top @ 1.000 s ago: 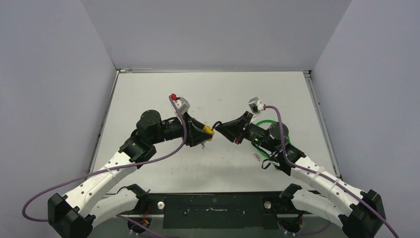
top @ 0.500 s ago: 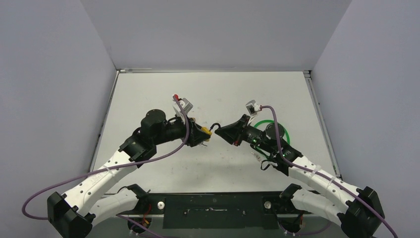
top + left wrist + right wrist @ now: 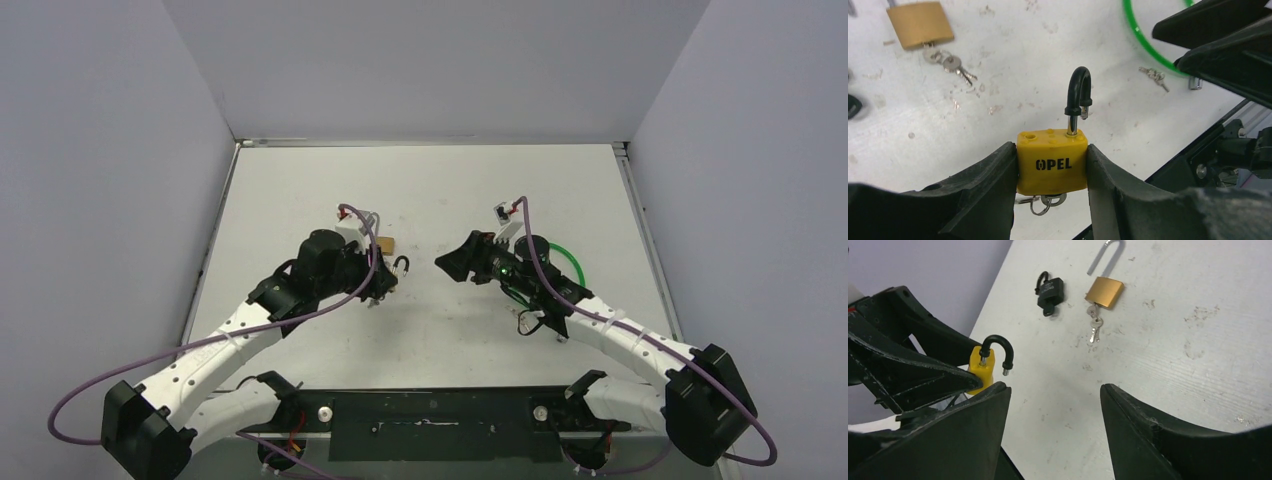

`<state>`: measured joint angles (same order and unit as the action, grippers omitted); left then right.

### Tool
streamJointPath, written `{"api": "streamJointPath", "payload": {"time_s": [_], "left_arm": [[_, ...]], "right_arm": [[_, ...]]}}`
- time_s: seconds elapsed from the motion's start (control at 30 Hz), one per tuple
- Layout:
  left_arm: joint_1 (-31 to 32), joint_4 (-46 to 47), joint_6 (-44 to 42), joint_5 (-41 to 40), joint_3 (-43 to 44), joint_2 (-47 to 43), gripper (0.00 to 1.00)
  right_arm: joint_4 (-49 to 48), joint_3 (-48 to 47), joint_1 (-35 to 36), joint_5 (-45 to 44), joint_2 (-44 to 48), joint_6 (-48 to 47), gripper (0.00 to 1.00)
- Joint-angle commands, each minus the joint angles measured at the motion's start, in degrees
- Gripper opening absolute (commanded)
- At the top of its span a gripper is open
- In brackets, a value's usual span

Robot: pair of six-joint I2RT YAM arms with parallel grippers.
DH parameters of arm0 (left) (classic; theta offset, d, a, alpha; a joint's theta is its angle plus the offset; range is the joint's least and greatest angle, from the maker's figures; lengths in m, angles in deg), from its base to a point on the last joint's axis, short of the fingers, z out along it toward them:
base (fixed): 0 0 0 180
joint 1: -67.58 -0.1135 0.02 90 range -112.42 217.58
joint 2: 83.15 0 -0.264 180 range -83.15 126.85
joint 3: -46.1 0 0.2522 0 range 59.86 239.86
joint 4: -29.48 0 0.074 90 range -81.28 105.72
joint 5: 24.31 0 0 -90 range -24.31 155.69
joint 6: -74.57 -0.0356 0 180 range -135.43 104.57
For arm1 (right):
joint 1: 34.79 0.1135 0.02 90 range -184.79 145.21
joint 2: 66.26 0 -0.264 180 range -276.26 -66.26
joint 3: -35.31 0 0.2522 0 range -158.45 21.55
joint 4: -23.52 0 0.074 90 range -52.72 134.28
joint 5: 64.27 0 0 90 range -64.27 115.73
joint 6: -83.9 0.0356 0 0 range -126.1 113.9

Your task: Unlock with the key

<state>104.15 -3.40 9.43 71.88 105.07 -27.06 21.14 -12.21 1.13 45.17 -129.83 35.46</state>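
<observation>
The left pincer (image 3: 1050, 151) is clenched on the yellow padlock (image 3: 1051, 162), one finger pressed against each side of its body, with the "OPEL" lettering facing the wrist camera. Its black-sleeved shackle (image 3: 1079, 94) stands upright, and its short leg is out of the body and swung aside, so the lock is open. A key ring (image 3: 1046, 202) hangs under the body, mostly hidden by the lock and the fingers. Whether a key sits in the keyhole cannot be told. From the overhead camera the arm covers nearly all of the yellow body, and little more than the shackle's hook shows.

The right pincer (image 3: 1054, 387) is released, its fingers spread wide with nothing between them. It is near the padlock and apart from it. In its own view the left pincer's finger hides the padlock's lower part.

On the surface (image 3: 1198, 315) lies a brass padlock (image 3: 1104, 291). Its silver shackle (image 3: 1096, 259) is cut off by the top edge, and a pair of keys (image 3: 1093, 322) lies at its base. A small black padlock (image 3: 1050, 290) sits near it. A green ring (image 3: 1148, 47) is cut off in the left wrist view, with a small key bunch (image 3: 1154, 76) just beside it.
</observation>
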Motion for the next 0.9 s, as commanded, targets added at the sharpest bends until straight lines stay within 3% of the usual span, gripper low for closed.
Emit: {"api": "streamJointPath", "payload": {"time_s": [0.0, 0.27, 0.47, 0.67, 0.7, 0.8, 0.87], "left_arm": [[-0.34, 0.99, 4.07, -1.95, -2.03, 1.55, 0.0], [-2.12, 0.95, 7.11, -3.95, -5.42, 9.6, 0.0], [-3.29, 0.57, 11.52, -14.16, -6.89, 15.73, 0.0], [-5.19, 2.46, 14.61, -17.97, -8.38, 20.44, 0.0], [-5.51, 2.16, 15.02, -18.58, -8.38, 20.99, 0.03], [-6.09, 0.4, 16.32, -21.08, -7.75, 21.68, 0.34], [-6.34, 0.21, 16.28, -21.31, -7.21, 21.29, 0.49]], "right_arm": [[2.87, -3.43, -0.3, -4.5, -1.08, 1.52, 0.68], [6.0, -4.21, -0.98, -6.56, -1.49, 2.1, 0.69], [9.04, -4.37, -1.88, -9.09, -1.84, 2.71, 0.7], [14.73, -5.64, -4.13, -11.42, -3.52, 2.45, 0.69], [15.78, -6.04, -4.59, -12.23, -3.78, 2.38, 0.69], [20.81, -6.74, -6.13, -15.64, -4.13, 1.49, 0.68], [23.27, -7.14, -7.33, -18.38, -4.16, 0.39, 0.69]]}}
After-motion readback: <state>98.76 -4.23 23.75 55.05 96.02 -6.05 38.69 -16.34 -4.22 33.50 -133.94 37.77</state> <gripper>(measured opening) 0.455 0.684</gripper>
